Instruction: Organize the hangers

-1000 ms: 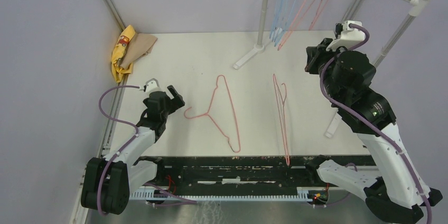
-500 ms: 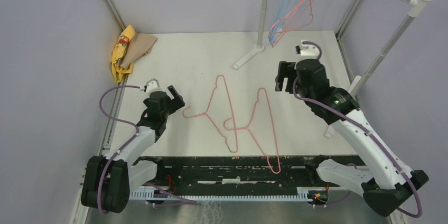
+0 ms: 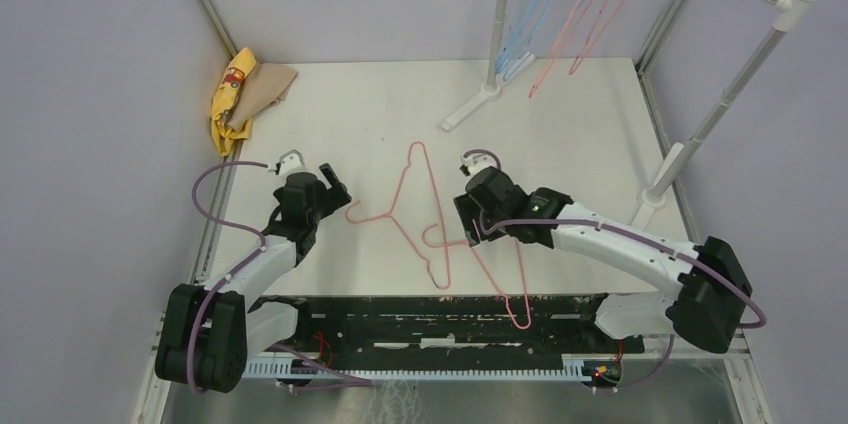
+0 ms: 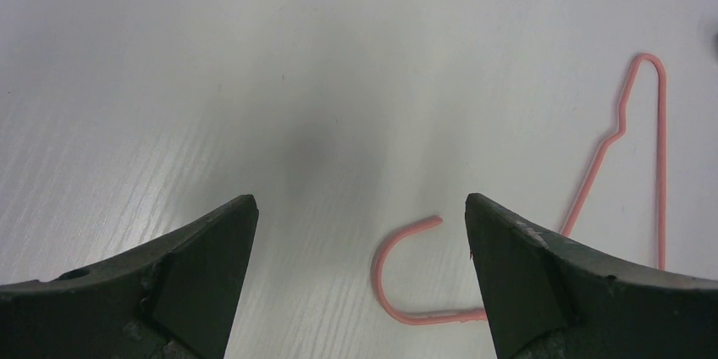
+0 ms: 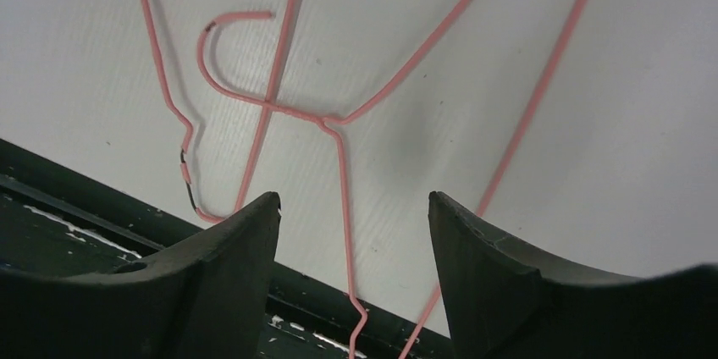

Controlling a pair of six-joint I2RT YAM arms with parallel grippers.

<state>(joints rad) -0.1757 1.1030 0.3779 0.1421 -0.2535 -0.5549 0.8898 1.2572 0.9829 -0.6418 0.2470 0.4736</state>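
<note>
Now L hand [image 4: 356, 207] & R hand [image 5: 354, 202] wide, empty; pink hangers [image 5: 322, 122] crossed, rack pole [image 3: 499, 14] behind.

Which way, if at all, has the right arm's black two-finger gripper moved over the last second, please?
Yes. The right gripper has moved left and nearer in the top view, from right of the silver rack pole to above the pink wire hanger.

We saw one pink hanger [image 4: 377, 273] lying flat, its hook just below the left gripper [image 4: 360, 202]. A second pink hanger [image 5: 326, 122] crossed it, neck under the right gripper [image 5: 353, 198]. Light blue hangers [image 3: 520, 29] and more pink hangers [image 3: 590, 19] hung well beyond the right gripper.
</note>
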